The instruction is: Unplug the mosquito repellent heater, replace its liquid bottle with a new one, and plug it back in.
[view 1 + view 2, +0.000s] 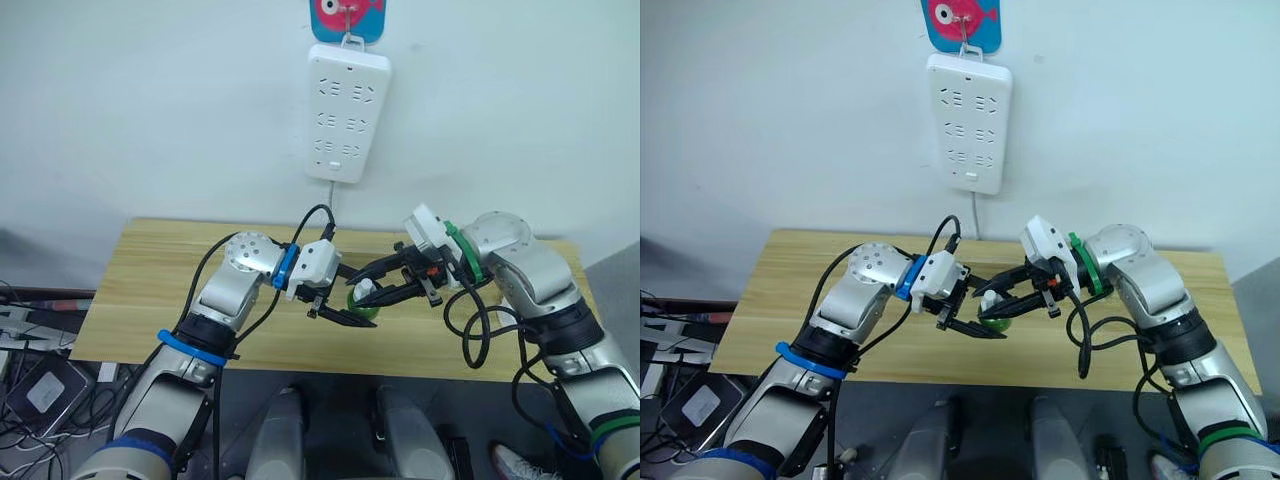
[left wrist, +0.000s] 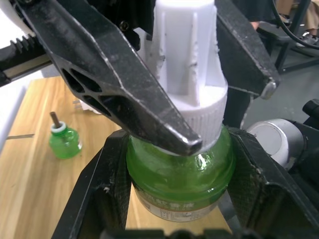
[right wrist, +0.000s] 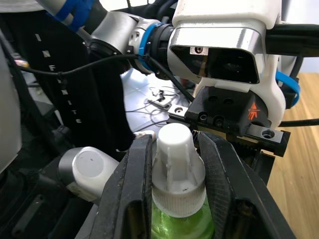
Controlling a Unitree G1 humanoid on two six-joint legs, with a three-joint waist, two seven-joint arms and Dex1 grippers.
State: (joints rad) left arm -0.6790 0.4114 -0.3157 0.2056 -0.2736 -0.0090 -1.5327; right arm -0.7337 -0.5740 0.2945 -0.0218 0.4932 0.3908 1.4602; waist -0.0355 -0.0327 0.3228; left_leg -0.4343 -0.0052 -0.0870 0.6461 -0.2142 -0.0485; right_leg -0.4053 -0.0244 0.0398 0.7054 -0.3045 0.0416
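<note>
Mid-swap: your left gripper [image 1: 345,312] clamps the green bottle [image 2: 182,174] body over the table [image 1: 150,290], right gripper [image 1: 385,285] pinches its white cap [image 3: 177,172]. Letting go of the cap comes next. Heater location: cannot tell. Power strip [image 1: 345,112] sockets look vacant; another bottle [image 2: 65,142] sits on table.

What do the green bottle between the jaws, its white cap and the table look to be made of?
The green bottle looks like clear, glossy plastic: it is see-through with bright glints. Its white cap seems matte moulded plastic, with ribs and a knurled rim. The table shows pale wood grain, perhaps a laminate.
</note>
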